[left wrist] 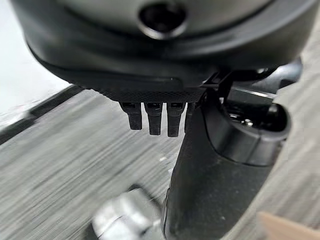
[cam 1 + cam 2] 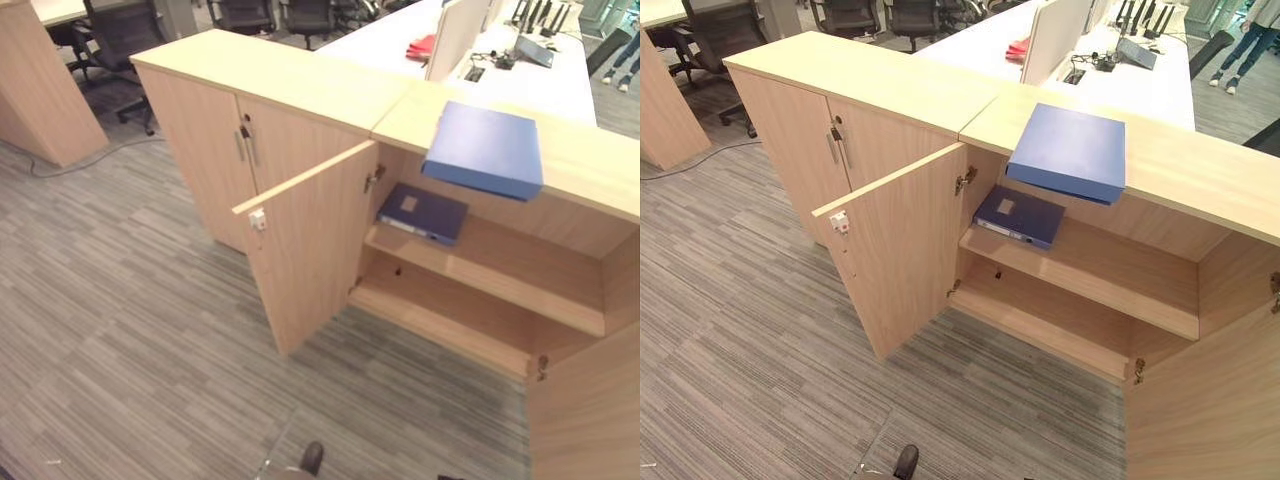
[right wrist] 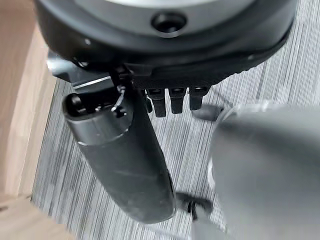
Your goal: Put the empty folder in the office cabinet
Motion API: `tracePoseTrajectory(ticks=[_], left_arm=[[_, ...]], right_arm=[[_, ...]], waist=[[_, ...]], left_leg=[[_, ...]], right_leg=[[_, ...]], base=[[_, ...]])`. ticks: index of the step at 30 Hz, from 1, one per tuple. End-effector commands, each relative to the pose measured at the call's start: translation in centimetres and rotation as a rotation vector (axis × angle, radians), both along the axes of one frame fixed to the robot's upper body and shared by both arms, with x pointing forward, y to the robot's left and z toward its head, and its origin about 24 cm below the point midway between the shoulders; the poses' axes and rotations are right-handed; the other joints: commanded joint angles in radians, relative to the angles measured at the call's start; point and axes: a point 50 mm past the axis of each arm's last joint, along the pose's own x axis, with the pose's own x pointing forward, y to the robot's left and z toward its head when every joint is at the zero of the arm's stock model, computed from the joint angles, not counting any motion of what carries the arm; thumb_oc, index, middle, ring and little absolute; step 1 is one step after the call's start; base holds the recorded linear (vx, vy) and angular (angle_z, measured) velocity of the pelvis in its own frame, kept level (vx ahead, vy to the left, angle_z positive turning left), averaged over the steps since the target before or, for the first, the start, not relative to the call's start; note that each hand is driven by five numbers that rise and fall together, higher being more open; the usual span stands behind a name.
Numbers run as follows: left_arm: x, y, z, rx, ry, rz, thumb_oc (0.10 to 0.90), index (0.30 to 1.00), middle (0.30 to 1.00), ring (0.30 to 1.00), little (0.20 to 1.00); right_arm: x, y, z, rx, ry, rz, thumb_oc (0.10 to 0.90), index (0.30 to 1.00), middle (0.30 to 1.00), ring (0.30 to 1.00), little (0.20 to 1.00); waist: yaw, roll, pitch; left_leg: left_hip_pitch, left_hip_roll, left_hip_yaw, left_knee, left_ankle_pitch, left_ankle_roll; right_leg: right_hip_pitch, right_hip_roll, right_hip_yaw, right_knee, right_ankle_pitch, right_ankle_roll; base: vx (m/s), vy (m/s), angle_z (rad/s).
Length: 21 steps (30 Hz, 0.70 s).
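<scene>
A light blue folder (image 2: 485, 148) lies flat on top of the wooden office cabinet (image 2: 590, 165), its front edge jutting out over the opening. A darker blue folder (image 2: 422, 212) lies on the cabinet's upper shelf (image 2: 510, 275), at the left end. Both cabinet doors stand open: the left door (image 2: 310, 250) swings out toward me and the right door (image 2: 590, 410) sits at the lower right. My left hand (image 1: 220, 165) hangs over the carpet with straight fingers and holds nothing. My right hand (image 3: 125, 160) also hangs over the carpet, open and empty, beside wood.
A second cabinet (image 2: 215, 150) with shut doors adjoins on the left. Office chairs (image 2: 125, 35) and a white desk (image 2: 400, 40) stand behind. A wooden unit (image 2: 35, 80) is at the far left. A person's legs (image 2: 625, 55) show at the top right.
</scene>
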Motion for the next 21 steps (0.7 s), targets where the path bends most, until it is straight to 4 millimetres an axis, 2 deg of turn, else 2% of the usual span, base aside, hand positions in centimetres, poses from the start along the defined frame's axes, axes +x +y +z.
tracePoseTrajectory(ticks=[1,4,6,7,8,9,10,11,12,13,14,17,18,19,20,21], left_arm=[[-3.3,-0.8,-0.4,-0.02,0.125,0.0,0.8,0.9,0.9,0.9,0.9],[-3.4,-0.9,-0.5,-0.025,0.129,-0.006,0.8,0.9,0.9,0.9,0.9],[-3.8,-0.9,-0.5,-0.033,0.143,-0.008,0.8,0.9,0.9,0.9,0.9],[-3.8,-0.9,-0.5,-0.033,0.143,-0.008,0.8,0.9,0.9,0.9,0.9],[-3.9,-0.8,-0.4,-0.035,0.15,-0.011,0.8,0.9,0.9,0.9,0.9],[-3.9,-0.8,-0.4,-0.035,0.15,-0.011,0.8,0.9,0.9,0.9,0.9],[-4.0,-0.7,-0.4,-0.036,0.156,-0.019,0.8,0.9,0.9,0.9,0.9],[-4.0,-0.7,-0.4,-0.036,0.156,-0.019,0.8,0.9,0.9,0.9,0.9],[-4.0,-0.7,-0.4,-0.037,0.16,-0.025,0.8,0.9,0.9,0.9,0.9],[-4.0,-0.7,-0.4,-0.037,0.16,-0.025,0.8,0.9,0.9,0.9,0.9],[-3.8,-0.5,-0.4,-0.033,0.155,-0.026,0.8,0.9,0.9,0.9,0.9],[-3.3,-0.5,-0.4,-0.025,0.139,-0.025,0.8,0.9,0.9,0.9,0.9],[-3.2,-0.5,-0.4,-0.026,0.139,-0.025,0.8,0.9,0.9,0.9,0.9],[-3.1,-0.4,-0.3,-0.021,0.131,-0.024,0.8,0.9,0.9,0.9,0.9],[-3.0,-0.3,-0.3,-0.017,0.127,-0.017,0.8,0.9,0.9,0.9,0.9],[-2.9,-0.2,-0.3,-0.013,0.123,-0.013,0.8,0.9,0.9,0.9,0.9]], right_arm=[[1.6,-3.0,1.0,-0.083,-0.061,0.005,0.8,0.9,0.9,0.9,0.9],[1.6,-2.7,0.9,-0.076,-0.059,0.019,0.8,0.9,0.9,0.9,0.9],[1.7,-2.5,0.9,-0.07,-0.065,0.026,0.8,0.9,0.9,0.9,0.9],[1.7,-2.5,0.9,-0.07,-0.065,0.026,0.8,0.9,0.9,0.9,0.9],[1.7,-2.4,0.9,-0.066,-0.067,0.03,0.8,0.9,0.9,0.9,0.9],[1.7,-2.4,0.9,-0.066,-0.067,0.03,0.8,0.9,0.9,0.9,0.9],[1.7,-2.2,0.9,-0.064,-0.069,0.037,0.8,0.9,0.9,0.9,0.9],[1.7,-2.2,0.9,-0.063,-0.069,0.038,0.8,0.9,0.9,0.9,0.9],[1.6,-2.2,0.8,-0.067,-0.062,0.045,0.8,0.9,0.9,0.9,0.9],[1.6,-2.2,0.8,-0.067,-0.062,0.045,0.8,0.9,0.9,0.9,0.9],[1.8,-2.2,0.9,-0.067,-0.063,0.051,0.8,0.9,0.9,0.9,0.9],[2.8,-2.6,1.2,-0.087,-0.085,0.058,0.8,0.9,0.9,0.9,0.9],[2.8,-2.6,1.2,-0.088,-0.086,0.058,0.8,0.9,0.9,0.9,0.9],[3.2,-2.6,1.3,-0.091,-0.093,0.063,0.8,0.9,0.9,0.9,0.9],[3.3,-2.4,1.3,-0.09,-0.093,0.064,0.8,0.9,0.9,0.9,0.9],[3.4,-2.4,1.3,-0.09,-0.095,0.06,0.8,0.9,0.9,0.9,0.9]], waist=[[0.04,0.023,-0.005],[0.042,0.023,-0.011],[0.045,0.028,-0.016],[0.046,0.026,-0.016],[0.043,0.03,-0.006],[0.044,0.03,-0.006],[0.051,0.028,0.006],[0.052,0.027,0.012],[0.055,0.019,0.025],[0.054,0.019,0.025],[0.053,0.02,0.034],[0.035,0.032,0.071],[0.036,0.035,0.072],[0.03,0.028,0.096],[0.03,0.028,0.101],[0.027,0.011,0.114]], left_leg=[[0.033,0.027,-0.038,-0.011,-0.105,-0.01],[0.042,0.01,-0.023,-0.011,-0.115,0.002],[0.062,-0.021,-0.008,-0.011,-0.135,0.022],[0.062,-0.022,-0.007,-0.011,-0.135,0.023],[0.086,-0.049,0.011,-0.011,-0.149,0.04],[0.087,-0.049,0.011,-0.011,-0.149,0.04],[0.114,-0.064,0.037,-0.011,-0.166,0.05],[0.121,-0.066,0.038,-0.011,-0.168,0.051],[0.143,-0.063,0.075,-0.011,-0.187,0.053],[0.143,-0.063,0.074,-0.011,-0.187,0.054],[0.151,-0.051,0.089,-0.011,-0.192,0.053],[0.192,-0.031,0.094,-0.011,-0.198,0.049],[0.195,-0.029,0.095,-0.011,-0.199,0.049],[0.226,-0.028,0.097,-0.011,-0.209,0.047],[0.246,-0.017,0.089,-0.011,-0.23,0.043],[0.247,-0.031,0.085,-0.011,-0.218,0.044]], right_leg=[[-0.053,0.016,0.01,0.036,0.017,0.014],[-0.058,-0.01,0.011,0.045,0.028,0.031],[-0.079,-0.069,-0.001,0.107,0.041,0.05],[-0.082,-0.071,0.002,0.111,0.04,0.051],[-0.106,-0.132,-0.008,0.206,0.096,0.055],[-0.107,-0.132,-0.008,0.207,0.096,0.055],[-0.129,-0.189,-0.079,0.287,0.166,0.041],[-0.127,-0.194,-0.076,0.295,0.16,0.043],[-0.138,-0.233,-0.17,0.318,0.213,0.043],[-0.137,-0.233,-0.171,0.317,0.213,0.043],[-0.158,-0.225,-0.201,0.313,0.219,0.043],[-0.264,-0.144,-0.229,0.2,0.24,0.058],[-0.26,-0.14,-0.23,0.196,0.242,0.058],[-0.3,-0.096,-0.239,0.128,0.268,0.066],[-0.314,-0.067,-0.225,0.106,0.267,0.083],[-0.327,-0.063,-0.236,0.065,0.293,0.074]], base=[[0.06,0.15,-0.18],[0.06,0.144,-0.16],[0.08,0.207,-0.12],[0.06,0.212,-0.26],[0.04,0.157,-0.26],[0.09,0.287,-0.18],[0.06,0.135,-0.09],[0.11,0.172,-0.39],[0.05,0.039,-0.52],[0.07,0.021,-0.7],[0.04,-0.076,-0.4],[0.07,-0.099,-0.45],[0.12,-0.102,-0.26],[0.2,-0.13,-0.1],[0.2,-0.176,-0.05],[0.19,-0.165,0.02]])
